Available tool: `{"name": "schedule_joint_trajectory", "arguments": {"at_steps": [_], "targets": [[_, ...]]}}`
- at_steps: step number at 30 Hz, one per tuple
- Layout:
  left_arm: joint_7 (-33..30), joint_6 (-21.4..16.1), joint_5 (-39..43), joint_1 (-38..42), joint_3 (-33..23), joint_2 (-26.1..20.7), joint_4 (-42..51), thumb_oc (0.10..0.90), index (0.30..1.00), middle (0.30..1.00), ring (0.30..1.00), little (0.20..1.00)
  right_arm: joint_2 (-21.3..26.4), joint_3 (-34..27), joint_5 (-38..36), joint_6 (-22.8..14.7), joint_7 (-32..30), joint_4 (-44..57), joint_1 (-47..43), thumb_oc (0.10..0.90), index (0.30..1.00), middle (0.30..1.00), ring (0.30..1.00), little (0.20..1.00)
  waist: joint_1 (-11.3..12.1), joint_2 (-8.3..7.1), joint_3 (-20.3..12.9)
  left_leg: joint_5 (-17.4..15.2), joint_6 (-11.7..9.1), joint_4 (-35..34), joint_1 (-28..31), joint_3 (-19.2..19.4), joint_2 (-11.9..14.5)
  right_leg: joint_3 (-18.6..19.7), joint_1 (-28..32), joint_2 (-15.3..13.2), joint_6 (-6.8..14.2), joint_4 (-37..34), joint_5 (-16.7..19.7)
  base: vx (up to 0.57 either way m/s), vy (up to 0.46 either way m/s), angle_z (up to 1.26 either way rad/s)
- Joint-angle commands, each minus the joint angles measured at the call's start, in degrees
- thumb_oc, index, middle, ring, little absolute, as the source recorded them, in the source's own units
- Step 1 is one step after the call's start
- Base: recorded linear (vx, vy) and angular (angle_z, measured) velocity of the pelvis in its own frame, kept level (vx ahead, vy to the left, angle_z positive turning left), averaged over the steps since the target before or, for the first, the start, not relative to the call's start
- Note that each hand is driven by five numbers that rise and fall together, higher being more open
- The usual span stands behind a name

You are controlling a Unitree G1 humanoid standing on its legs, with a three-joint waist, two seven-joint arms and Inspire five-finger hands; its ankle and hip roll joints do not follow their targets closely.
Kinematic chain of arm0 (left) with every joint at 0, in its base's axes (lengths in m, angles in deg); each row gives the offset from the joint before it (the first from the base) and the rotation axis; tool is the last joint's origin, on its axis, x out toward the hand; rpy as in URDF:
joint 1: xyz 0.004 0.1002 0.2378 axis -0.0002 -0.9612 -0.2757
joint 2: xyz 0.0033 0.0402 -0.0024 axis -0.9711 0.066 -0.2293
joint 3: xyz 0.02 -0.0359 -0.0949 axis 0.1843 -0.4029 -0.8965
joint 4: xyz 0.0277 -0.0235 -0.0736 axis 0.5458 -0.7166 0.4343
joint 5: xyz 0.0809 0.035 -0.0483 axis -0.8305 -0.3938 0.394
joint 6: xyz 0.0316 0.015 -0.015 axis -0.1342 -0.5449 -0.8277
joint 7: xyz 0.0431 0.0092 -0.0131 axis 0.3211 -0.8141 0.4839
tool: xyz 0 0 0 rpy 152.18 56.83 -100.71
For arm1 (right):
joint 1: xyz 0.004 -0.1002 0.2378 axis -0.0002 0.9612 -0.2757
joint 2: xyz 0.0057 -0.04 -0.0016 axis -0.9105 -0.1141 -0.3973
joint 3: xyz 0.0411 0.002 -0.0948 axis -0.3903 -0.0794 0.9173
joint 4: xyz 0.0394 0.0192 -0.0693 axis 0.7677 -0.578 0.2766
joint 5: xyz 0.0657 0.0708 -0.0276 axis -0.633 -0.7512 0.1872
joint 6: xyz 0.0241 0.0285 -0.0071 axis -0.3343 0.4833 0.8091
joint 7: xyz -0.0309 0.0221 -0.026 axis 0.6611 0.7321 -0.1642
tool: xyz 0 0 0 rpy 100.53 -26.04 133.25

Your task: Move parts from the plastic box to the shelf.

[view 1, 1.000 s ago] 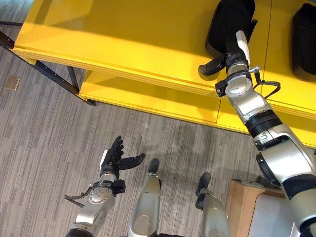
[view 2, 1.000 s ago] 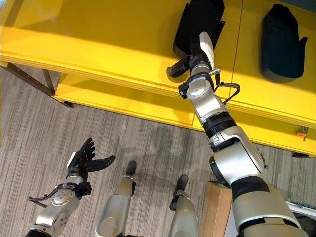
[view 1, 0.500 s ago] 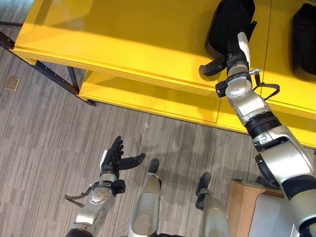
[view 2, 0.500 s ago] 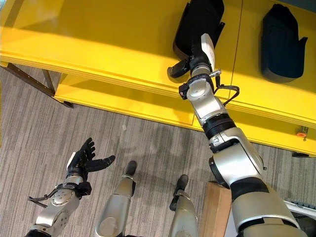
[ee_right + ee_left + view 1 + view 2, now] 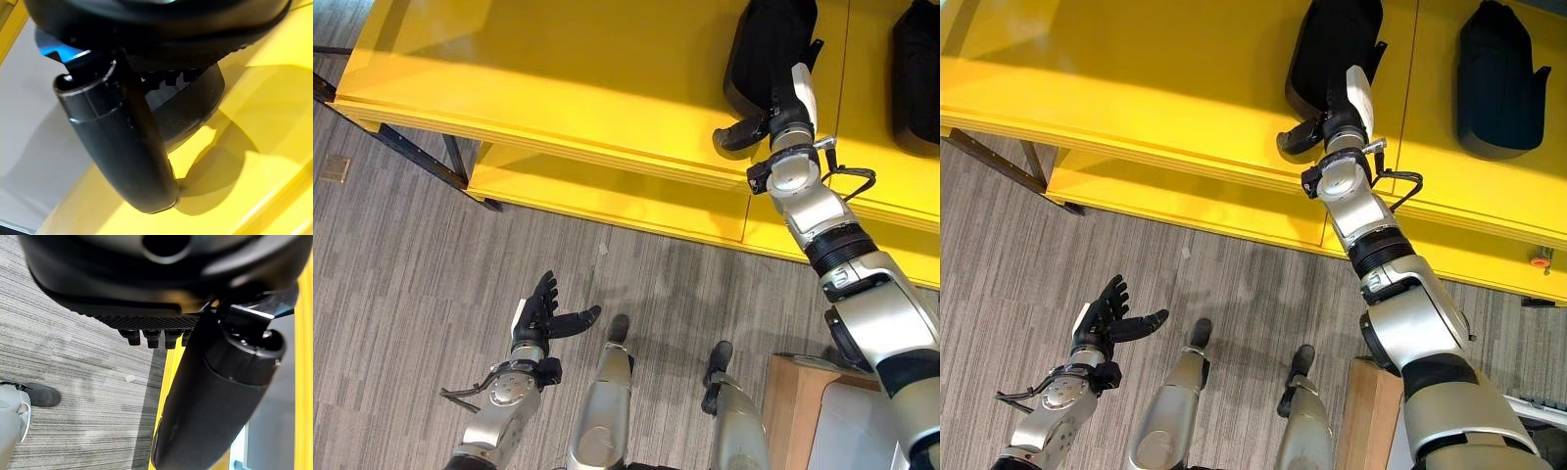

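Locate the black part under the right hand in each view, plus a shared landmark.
Left eye view: black part at top, right of centre, on the yellow shelf.
Right eye view: at top, just right of centre.
Right wrist view: dark curved body past the fingers.
Shared landmark: the right hand reaching onto it.

No readable text, labels, numbers or signs anywhere in these views.
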Motion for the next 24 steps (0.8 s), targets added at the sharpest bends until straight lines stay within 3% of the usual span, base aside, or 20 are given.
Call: {"name": "schedule_joint_trajectory", "arguments": {"at_steps": [1,24], "targets": [[-0.8,-4.2,-0.4,-2.8,-3.1,-1.8,5.5,0.9,1.0,1.0,1.0,1.0,4.9,-0.5,2.0,-1.6,-1.2,2.6,-1.0,0.9,1.0,1.0,1.0,1.0,-0.5,0.2,-1.1,-2.3,3.6,0.6,-0.3,5.2,-1.5,-0.8,1.0,2.7,-1.7,5.7,-7.6,0.0,0.0,0.0],[-0.9,-4.4,-0.3,-2.8,-3.6,-1.8,5.4,0.9,1.0,1.0,1.0,1.0,6.3,-0.1,2.6,-1.6,-1.1,2.1,-0.9,0.9,1.0,1.0,1.0,1.0,-1.4,0.05,-1.1,-2.3,3.5,0.4,-0.4,5.3,-1.4,-0.5,0.4,2.9,-1.8,6.1,-7.8,0.0,0.0,0.0]]}}
